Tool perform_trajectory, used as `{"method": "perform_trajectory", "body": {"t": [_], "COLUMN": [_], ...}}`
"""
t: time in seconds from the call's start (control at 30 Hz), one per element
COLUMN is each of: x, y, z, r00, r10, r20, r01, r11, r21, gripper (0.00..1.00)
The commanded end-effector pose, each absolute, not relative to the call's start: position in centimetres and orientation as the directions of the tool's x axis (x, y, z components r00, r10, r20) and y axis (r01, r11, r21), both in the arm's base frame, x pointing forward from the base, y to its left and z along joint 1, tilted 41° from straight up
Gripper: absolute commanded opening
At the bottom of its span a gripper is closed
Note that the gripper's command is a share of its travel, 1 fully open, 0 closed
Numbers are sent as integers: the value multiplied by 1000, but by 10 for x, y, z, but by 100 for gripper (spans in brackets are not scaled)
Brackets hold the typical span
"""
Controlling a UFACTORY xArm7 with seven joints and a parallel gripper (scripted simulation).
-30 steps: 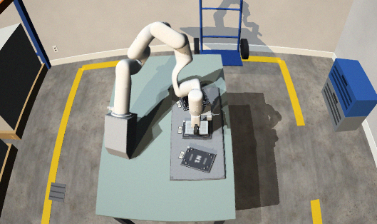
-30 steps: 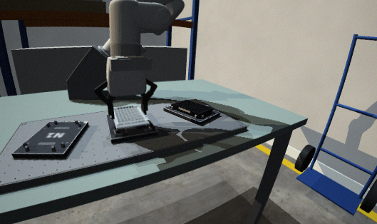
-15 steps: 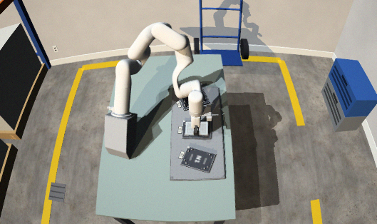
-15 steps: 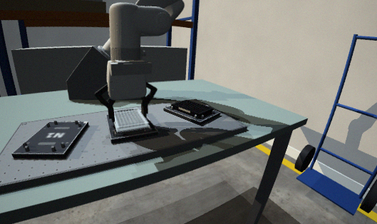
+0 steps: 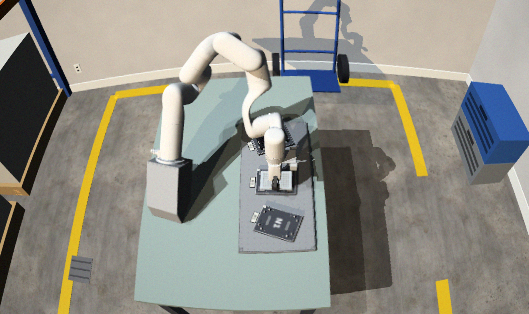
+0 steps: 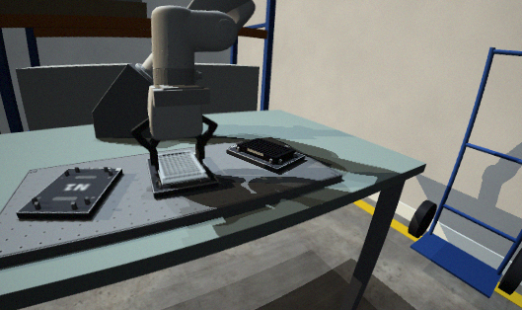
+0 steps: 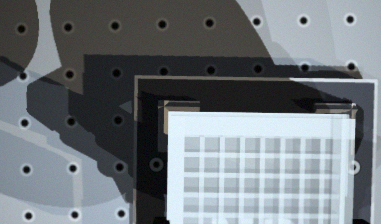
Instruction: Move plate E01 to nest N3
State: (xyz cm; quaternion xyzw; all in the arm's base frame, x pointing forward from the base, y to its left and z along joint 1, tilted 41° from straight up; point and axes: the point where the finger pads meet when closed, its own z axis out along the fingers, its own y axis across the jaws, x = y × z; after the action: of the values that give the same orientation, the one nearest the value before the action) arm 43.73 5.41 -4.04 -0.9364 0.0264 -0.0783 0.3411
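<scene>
The clear well plate E01 (image 5: 285,184) (image 6: 183,170) (image 7: 256,165) is in the middle black nest (image 5: 276,192) (image 6: 183,188) (image 7: 151,140), low between its locators. My gripper (image 5: 276,181) (image 6: 179,165) reaches straight down over the plate and is shut on its long sides. Two locator blocks show just past the plate's far edge in the wrist view. The dark plate E07 (image 6: 265,149) (image 5: 293,137) sits on its own nest (image 6: 276,168) at the far end of the deck, partly hidden by the arm in the top view. The nest with white lettering (image 5: 278,223) (image 6: 101,185) at the other end has nothing on it.
All three nests stand on a grey perforated deck (image 5: 250,240) (image 6: 133,212) (image 7: 66,150) on the green table (image 5: 185,260) (image 6: 44,143). The arm's grey base block (image 5: 167,187) stands beside the deck. A blue hand truck (image 6: 474,197) stands off the table.
</scene>
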Motion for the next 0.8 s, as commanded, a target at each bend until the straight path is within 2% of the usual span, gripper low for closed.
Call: {"method": "perform_trajectory", "body": {"t": [0.0, 0.17, 0.2, 0.77], "x": [438, 438, 438, 438], "y": [52, 52, 53, 53], "z": [-40, -40, -40, -40], "r00": [986, 986, 986, 986], "r10": [-105, -105, -105, -105], "r20": [131, 131, 131, 131], "r01": [3, 3, 3, 3], "r11": [-767, -767, -767, -767], "r21": [-641, -641, -641, -641], "gripper": [0, 0, 100, 100]}}
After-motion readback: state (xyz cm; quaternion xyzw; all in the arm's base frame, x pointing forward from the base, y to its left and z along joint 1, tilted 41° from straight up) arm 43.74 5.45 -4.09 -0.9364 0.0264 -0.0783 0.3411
